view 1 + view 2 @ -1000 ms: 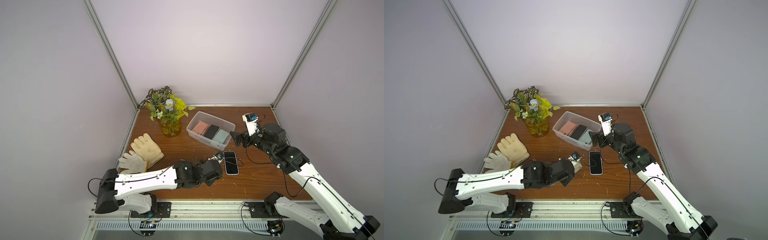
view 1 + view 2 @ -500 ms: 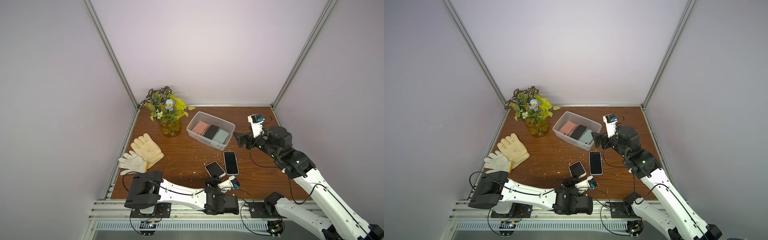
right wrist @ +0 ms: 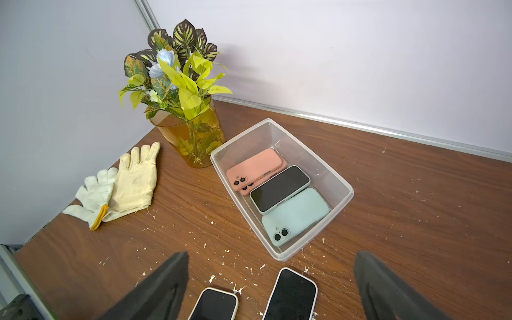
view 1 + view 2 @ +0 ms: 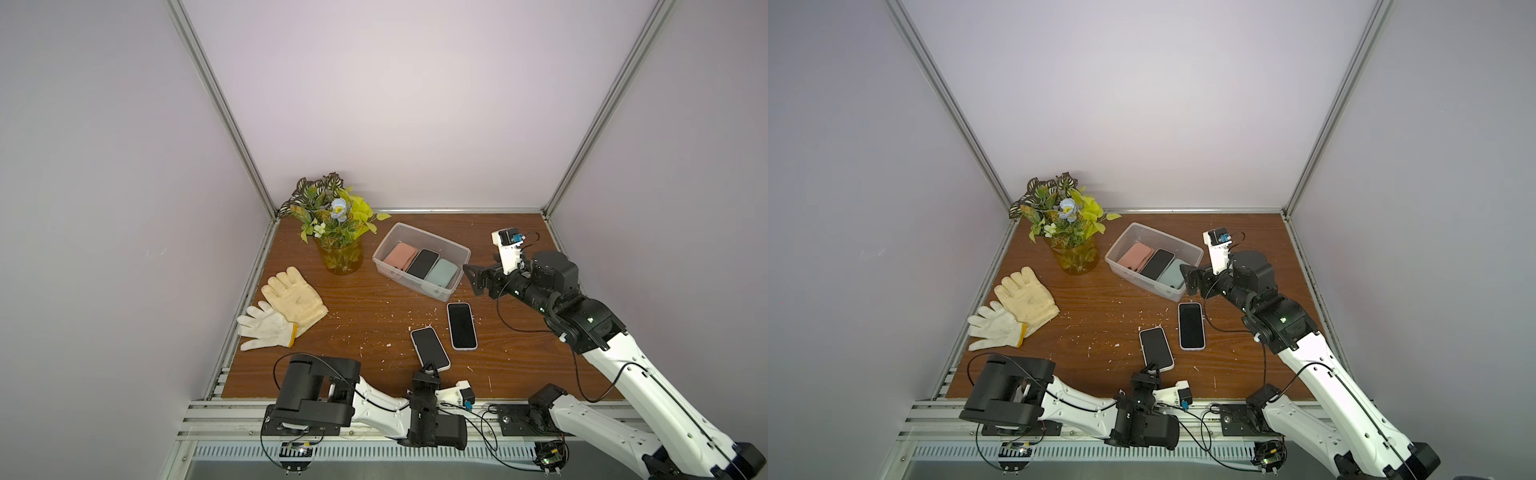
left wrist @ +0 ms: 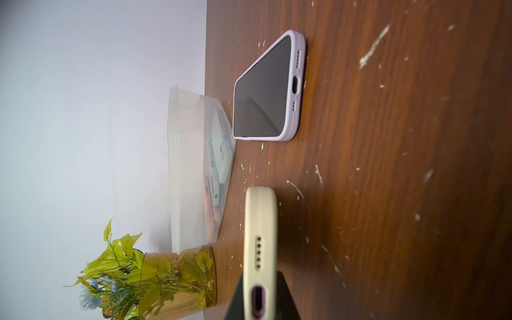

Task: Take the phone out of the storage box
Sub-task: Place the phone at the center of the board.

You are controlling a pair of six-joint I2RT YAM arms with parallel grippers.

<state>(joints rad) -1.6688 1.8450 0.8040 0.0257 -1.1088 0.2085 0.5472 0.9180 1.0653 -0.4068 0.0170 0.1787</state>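
Right wrist view: right fingers (image 3: pixel 163 285) wide open, empty; mint phone (image 3: pixel 296 216) in storage box (image 3: pixel 318 230) just ahead, lying slantwise; left fingers (image 4: pixel 430 370) out of view.

This is a robotics lab cell, not anybody's home. Bare, pale lilac wall panels (image 4: pixel 415 104) close in three sides, joined at the corners by aluminium posts (image 4: pixel 224 112). A wood-grain board (image 4: pixel 374 299) sits inside that frame. Along its near edge runs a slotted aluminium rail (image 4: pixel 224 415), which carries the left arm (image 4: pixel 374 405) and the right arm (image 4: pixel 648 390). The right arm has a small camera (image 4: pixel 508 239) mounted at its wrist. What lies on the board looks like a set of test props: an amber vase of flowers (image 4: pixel 340 259), a pair of work gloves (image 4: pixel 291 299) and a clear storage box (image 4: pixel 432 237) with phones (image 4: pixel 423 264) in it. A cream-cased phone (image 4: pixel 430 348) is held in the left gripper, and a lilac-cased phone (image 4: pixel 461 326) lies on the wood near the box.
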